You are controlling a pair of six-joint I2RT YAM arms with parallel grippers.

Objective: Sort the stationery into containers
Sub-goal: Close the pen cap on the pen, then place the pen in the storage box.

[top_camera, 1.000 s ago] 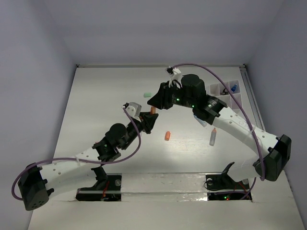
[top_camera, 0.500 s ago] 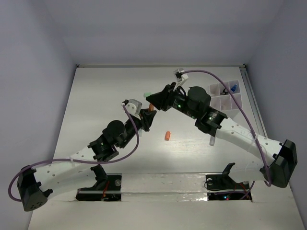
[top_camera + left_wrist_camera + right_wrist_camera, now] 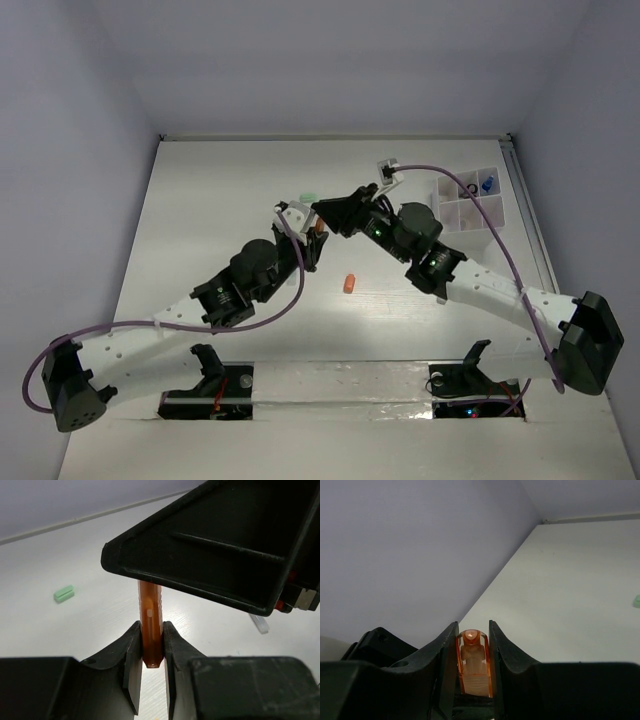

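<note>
Above mid-table, left gripper [image 3: 150, 641] and right gripper [image 3: 472, 642] are both clamped on opposite ends of 1 orange pen [image 3: 150, 622]. Likely a handover: right must grip firmly before left lets go, then carry it to the white tray [image 3: 500, 205].

tray [image 3: 480, 212] far right, pen [image 3: 151, 625] to its left

One tray [image 3: 478, 212] at the worktop's [image 3: 200, 200] far right corner; two orange items, one pen [image 3: 150, 625] and one stub [image 3: 349, 283]; one mint block [image 3: 64, 593]; one blue clip [image 3: 487, 184]; one clear stick [image 3: 258, 624].
</note>
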